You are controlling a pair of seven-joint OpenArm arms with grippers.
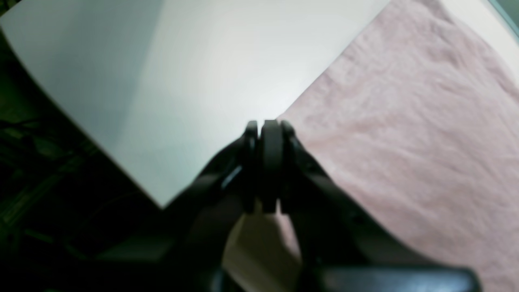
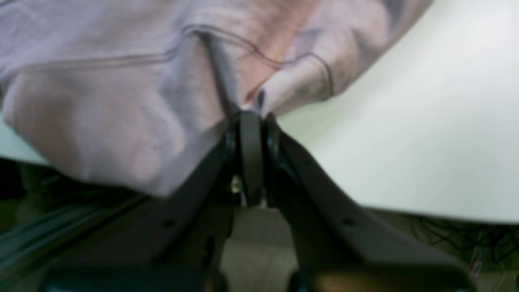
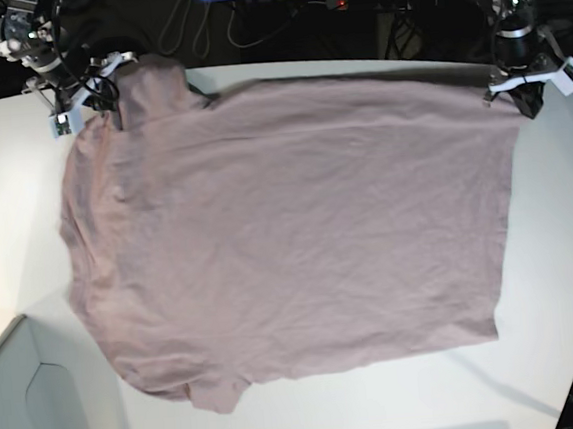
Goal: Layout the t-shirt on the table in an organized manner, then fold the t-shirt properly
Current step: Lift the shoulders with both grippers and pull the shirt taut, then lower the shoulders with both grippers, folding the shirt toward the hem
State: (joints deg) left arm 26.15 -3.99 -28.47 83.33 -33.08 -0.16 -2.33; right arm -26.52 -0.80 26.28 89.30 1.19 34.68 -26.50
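Laying out, judged as the step in hand: the t-shirt (image 3: 287, 224) lies spread nearly flat on the table (image 3: 6, 219), no fold yet made.

Item, left of the shirt in the base view: my right gripper (image 3: 104, 78), at the shirt's far left corner, by the sleeve. In the right wrist view this gripper (image 2: 251, 117) has its jaws pressed together with the hemmed sleeve edge pinched at their tip; I read it as holding cloth. The sleeve there is bunched and partly hangs past the table's far edge.

Item, centre: the shirt body, lightly creased. A second sleeve sticks out at the near left corner.

Item, right of the shirt: my left gripper (image 3: 525, 93), at the far right hem corner. In the left wrist view this gripper (image 1: 267, 125) shows its jaws drawn together right at the cloth's corner; blur hides whether cloth is between them, so I cannot tell.

Next move, as I judge it: fold the shirt's far edge over toward the near side.

Room: bare table left of the shirt and along its near edge; a narrower strip to its right, where the table curves away. The far edge runs just behind both grippers, leaving little margin.
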